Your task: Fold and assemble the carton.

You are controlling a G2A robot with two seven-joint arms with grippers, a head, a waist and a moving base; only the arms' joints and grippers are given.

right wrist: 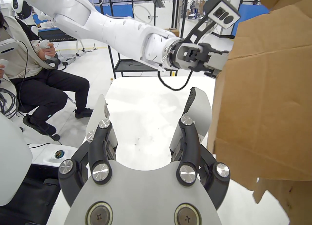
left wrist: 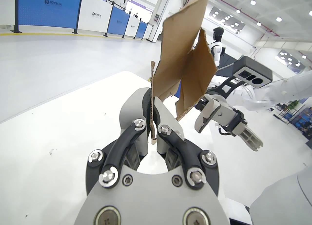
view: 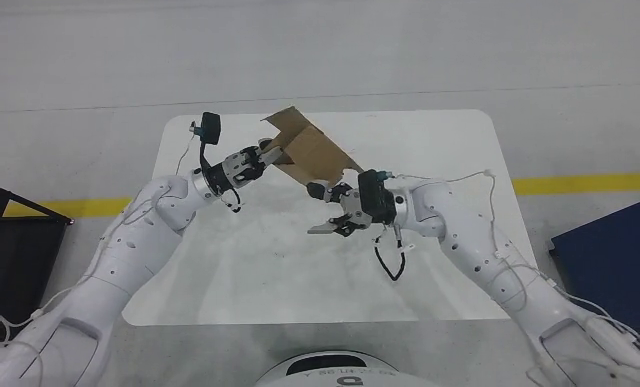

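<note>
A brown cardboard carton (view: 308, 147), partly unfolded, hangs tilted above the far middle of the white table (view: 250, 277). My left gripper (view: 272, 159) is shut on a flap at its left edge; in the left wrist view the thin cardboard (left wrist: 185, 60) is pinched between the pads (left wrist: 147, 104). My right gripper (view: 328, 209) stands open just below and in front of the carton's right side, nothing between its fingers (right wrist: 197, 106). In the right wrist view the carton (right wrist: 263, 104) rises beside one finger, and the left gripper (right wrist: 214, 65) holds its far edge.
The table's near half is bare white surface (right wrist: 146, 113). A seated person (right wrist: 36, 84) with hand controllers is off the table's left side, beside a black metal rack (right wrist: 143, 30). The rack stands on the floor at left.
</note>
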